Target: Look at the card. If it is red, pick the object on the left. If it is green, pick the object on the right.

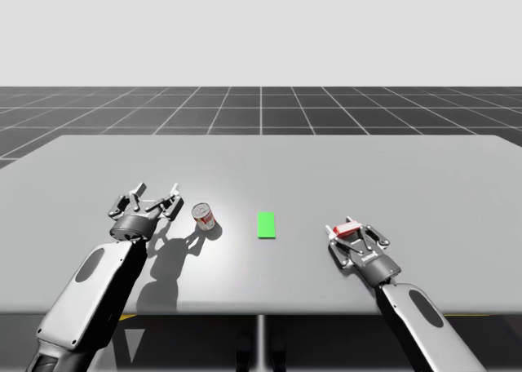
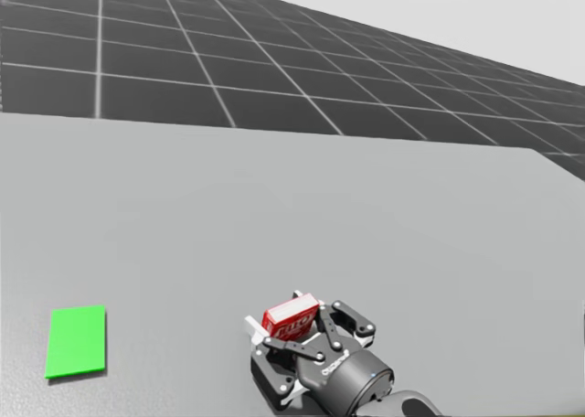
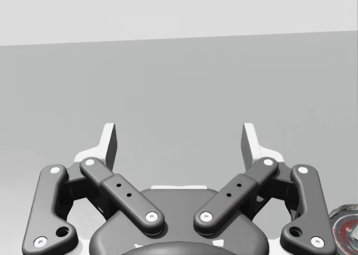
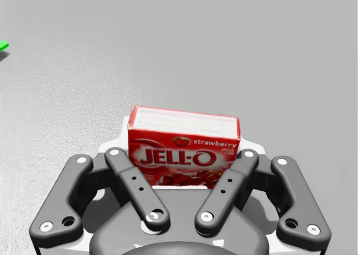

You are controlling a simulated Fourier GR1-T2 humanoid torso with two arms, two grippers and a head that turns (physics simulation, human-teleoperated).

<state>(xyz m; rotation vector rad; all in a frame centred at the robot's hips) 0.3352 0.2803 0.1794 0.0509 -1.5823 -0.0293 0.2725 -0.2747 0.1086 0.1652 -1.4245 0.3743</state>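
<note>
counts: one card (image 1: 266, 224), one can (image 1: 204, 217), one box (image 1: 346, 228), one left tool (image 1: 157, 189), one right tool (image 4: 184, 149), all on or over one tabletop (image 1: 261, 168).
card: green, flat on the tabletop, about midway between can and box in the high view, touching neither.
can: red and white, upright, on the card's left side, near it.
box: red, a small carton on the card's right side, well apart from the can.
box vs right tool: sits between the two fingers, broad printed face toward the wrist camera, top edge sticking out past the linkage. Head view shows the same grip, with the card off to the box's left.
right tool state: clamped on the box, a finger against each short side.
box height: cannot tell whether it rests on the tabletop or is lifted off it.
left tool state: fingers spread wide apart, nothing between them, bare tabletop ahead.
can vs left tool: just beside the tool on its right, outside the fingers, not touching. The wrist view catches the can's rim by the right linkage.
</note>
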